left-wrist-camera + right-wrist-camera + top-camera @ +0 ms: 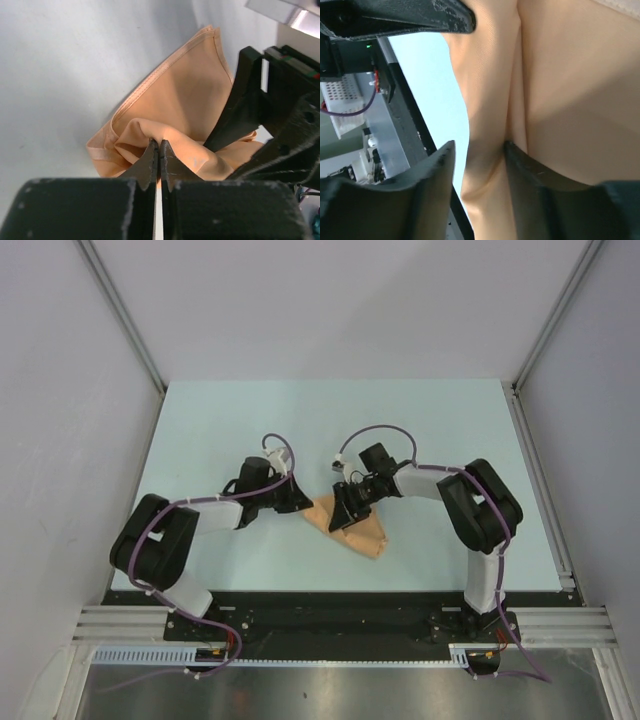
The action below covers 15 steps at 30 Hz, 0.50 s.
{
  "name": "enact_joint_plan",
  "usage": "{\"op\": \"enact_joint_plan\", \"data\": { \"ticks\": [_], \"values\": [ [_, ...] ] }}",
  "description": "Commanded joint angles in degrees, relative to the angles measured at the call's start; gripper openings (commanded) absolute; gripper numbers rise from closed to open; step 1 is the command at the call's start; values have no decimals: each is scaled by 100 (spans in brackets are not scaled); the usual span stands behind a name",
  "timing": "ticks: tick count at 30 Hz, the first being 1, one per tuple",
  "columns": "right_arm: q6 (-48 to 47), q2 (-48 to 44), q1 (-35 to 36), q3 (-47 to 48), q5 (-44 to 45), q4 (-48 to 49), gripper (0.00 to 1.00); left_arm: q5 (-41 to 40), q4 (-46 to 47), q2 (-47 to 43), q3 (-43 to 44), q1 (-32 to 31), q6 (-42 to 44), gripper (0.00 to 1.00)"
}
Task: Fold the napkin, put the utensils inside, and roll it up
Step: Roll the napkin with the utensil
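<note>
The peach-orange napkin (358, 534) lies bunched in a wedge near the table's front middle, between both grippers. My left gripper (159, 146) is shut, its tips pinching a raised fold of the napkin (185, 90) at the cloth's left end (303, 504). My right gripper (479, 156) stands open over the napkin (570, 75); a loose fold hangs between its fingers and touches only the right finger (535, 175). In the top view it sits at the cloth's middle (345, 517). The utensils are out of view.
The pale blue table (250, 420) is walled by white panels with metal rails, one along the right edge (540, 490). A black base bar (330, 605) runs across the near edge. The two grippers are close together.
</note>
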Motion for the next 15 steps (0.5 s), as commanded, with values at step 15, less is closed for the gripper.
{"op": "enact_joint_plan", "data": {
  "ticks": [15],
  "values": [
    [-826,-2349,1433,-797,4640,-48,63,39,-510,734,789,-38,143,0]
  ]
}}
